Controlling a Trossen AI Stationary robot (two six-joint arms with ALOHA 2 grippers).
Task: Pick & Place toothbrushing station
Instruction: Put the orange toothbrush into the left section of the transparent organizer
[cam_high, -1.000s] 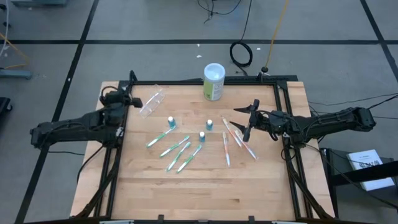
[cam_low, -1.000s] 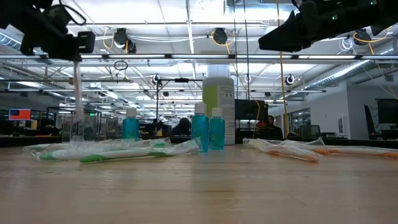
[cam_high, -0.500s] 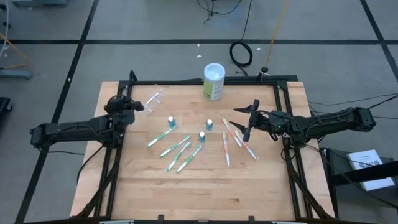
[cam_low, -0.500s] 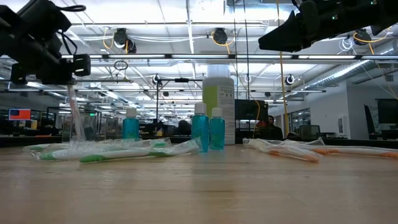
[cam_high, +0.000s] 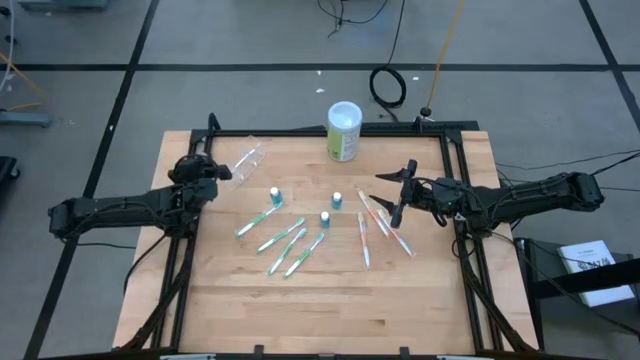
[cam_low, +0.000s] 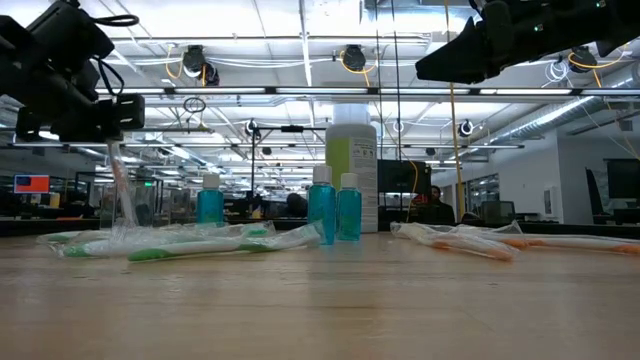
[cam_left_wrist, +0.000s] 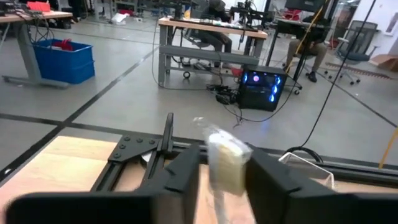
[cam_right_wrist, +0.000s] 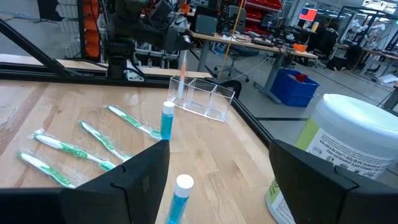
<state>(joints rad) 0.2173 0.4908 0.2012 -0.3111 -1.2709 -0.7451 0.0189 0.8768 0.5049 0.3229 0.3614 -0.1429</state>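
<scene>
The clear plastic cup (cam_high: 245, 160) lies at the table's far left; it also shows in the right wrist view (cam_right_wrist: 202, 96). My left gripper (cam_high: 220, 171) hangs just on its near-left side, opening around a pale pinkish toothbrush (cam_low: 120, 185). Several green-and-white toothbrushes (cam_high: 285, 245) and three teal white-capped tubes (cam_high: 325, 218) lie or stand on the table's middle. More pinkish toothbrushes (cam_high: 375, 225) lie to the right. My right gripper (cam_high: 393, 195) is open and empty above their far ends. My left gripper has the toothbrush's upper end (cam_left_wrist: 227, 163) between its two opening fingers. The brush hangs below the fingers, a little tilted (cam_right_wrist: 182, 74). Its lower end (cam_low: 130, 218) is down at the clear cup; I cannot tell whether it touches the cup.
A green-and-white cylindrical canister (cam_high: 344, 130) stands at the table's far edge, in the middle. Black frame rails (cam_high: 455, 180) run along the table's sides and back. The near half of the wooden table (cam_high: 320, 310) holds nothing.
My left gripper has gone down and a little toward the table's near edge, and is now opening around the pinkish toothbrush. The brush has come down with it and now hangs tilted, its lower end staying by the clear cup.
</scene>
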